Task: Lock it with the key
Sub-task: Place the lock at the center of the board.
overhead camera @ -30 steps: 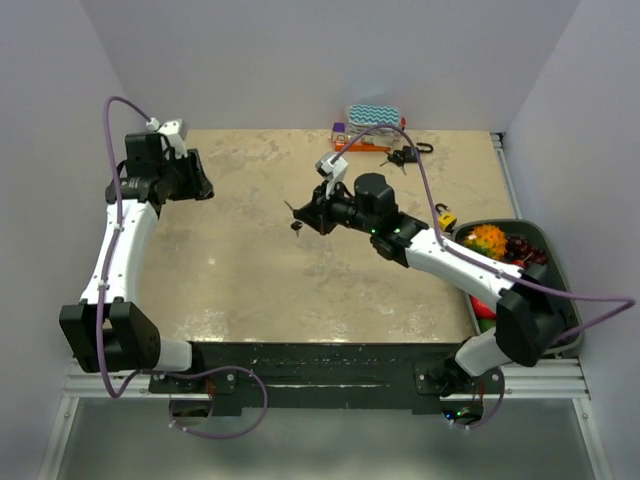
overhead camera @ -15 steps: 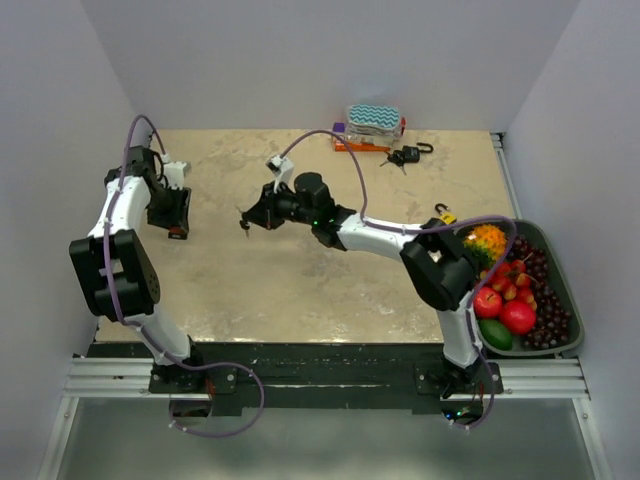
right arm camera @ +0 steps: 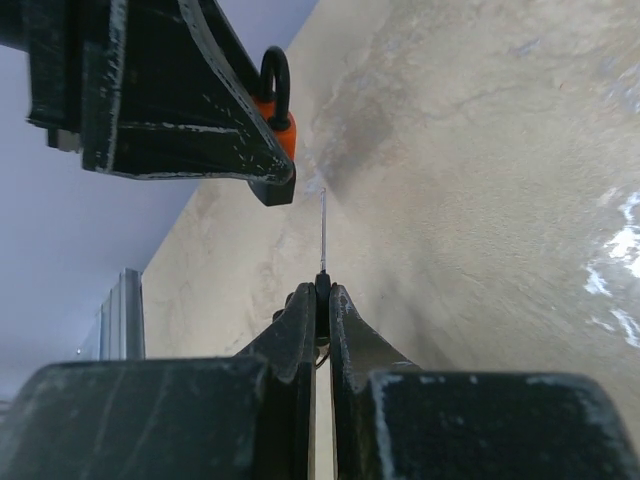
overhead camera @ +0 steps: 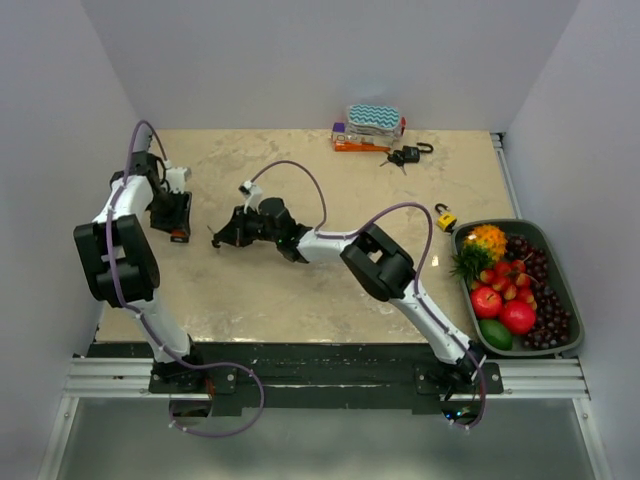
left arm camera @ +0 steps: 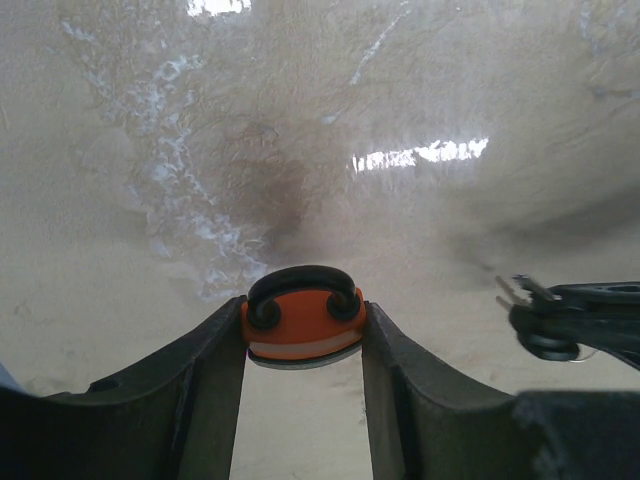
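Nearest me, the front half of the table (overhead camera: pixel 300 300) lies bare from the arm bases up to the grippers, so there is free room in front of both. The left edge is tight: the left arm stands folded close to the side wall (overhead camera: pixel 60 150). On the right, a tray (overhead camera: pixel 563 290) of fruit sits at the table's edge, well apart from the work. The left gripper (overhead camera: pixel 178 224) is part-way closed on the orange lock (left arm camera: pixel 300 320), fingers pressing its two sides, shackle facing toward the wrist camera. The right gripper (right arm camera: pixel 322 290) is pinched tight on the key (right arm camera: pixel 323 230), whose thin blade points past the lock, a little to the right of it, with a small gap visible. A second ago the right gripper was holding the key near mid-table and the left one sat higher up by the far left; since then the right arm has reached across to the left and the left has turned down to meet it. Further back lie a yellow padlock (overhead camera: pixel 445 218), a black padlock (overhead camera: pixel 405 155) and stacked boxes (overhead camera: pixel 372 125) near the back wall. The top is mottled beige stone, glossy under the lights; the walls are plain pale grey.
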You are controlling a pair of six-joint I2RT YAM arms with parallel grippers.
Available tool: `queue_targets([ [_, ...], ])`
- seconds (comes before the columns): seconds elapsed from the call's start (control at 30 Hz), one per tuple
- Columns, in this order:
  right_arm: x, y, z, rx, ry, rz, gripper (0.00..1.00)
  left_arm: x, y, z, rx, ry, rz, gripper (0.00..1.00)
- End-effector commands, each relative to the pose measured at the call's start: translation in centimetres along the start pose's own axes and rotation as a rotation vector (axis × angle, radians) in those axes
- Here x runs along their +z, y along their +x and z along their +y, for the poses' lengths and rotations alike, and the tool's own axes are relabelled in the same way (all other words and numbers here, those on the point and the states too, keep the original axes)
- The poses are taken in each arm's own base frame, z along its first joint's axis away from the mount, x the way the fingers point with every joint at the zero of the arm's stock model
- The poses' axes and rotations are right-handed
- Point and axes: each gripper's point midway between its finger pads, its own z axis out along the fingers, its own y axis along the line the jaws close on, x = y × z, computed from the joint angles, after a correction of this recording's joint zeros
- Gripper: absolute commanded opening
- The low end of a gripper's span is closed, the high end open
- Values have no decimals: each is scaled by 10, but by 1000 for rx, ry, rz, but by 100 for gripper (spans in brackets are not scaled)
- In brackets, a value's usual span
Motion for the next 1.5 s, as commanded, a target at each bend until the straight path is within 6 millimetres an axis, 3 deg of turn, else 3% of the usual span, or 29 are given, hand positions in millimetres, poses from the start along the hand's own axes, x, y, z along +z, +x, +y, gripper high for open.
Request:
queue_targets([
  [0.0,18,-36,26,11,-72,-134,0,7,-11,12,-31,-32,-52,0],
  [0.17,32,-25,18,14,-62,-148,0,23,-2,16,-37,-38,-5,0],
  [0.27,41,-13,1,24,-29,-149,0,28,3,16,-37,-41,17,0],
  [0.47,54,-16,-6,26,-13,-191,0,37,8,16,-45,-35,29,0],
  [0.77,66,-6,-16,39,21,-219,2,49,14,14,-56,-18,50,0],
  [0.83,65,-3,-18,41,24,-211,16,50,13,15,-52,-17,50,8],
  [0.87,65,-5,-17,37,24,-214,31,50,12,15,-53,-18,47,14],
  [0.97,62,-6,-14,29,31,-212,49,47,6,15,-50,-15,35,43],
  [1.13,57,-13,-12,7,47,-217,59,30,-6,15,-49,-23,1,62],
  [1.23,51,-29,-2,-25,40,-227,63,13,-19,17,-42,-36,-38,72],
  [1.27,48,-31,-3,-34,47,-228,63,4,-27,19,-39,-47,-65,82],
  [1.3,43,-49,4,-50,41,-250,64,-1,-29,18,-37,-47,-68,84],
  [1.37,35,-57,2,-89,52,-244,65,-17,-43,21,-29,-60,-108,90],
  [1.4,24,-82,12,-114,44,-276,66,-22,-46,20,-25,-60,-114,98],
  [1.47,11,-93,9,-171,59,-268,67,-42,-61,21,-7,-69,-169,99],
])
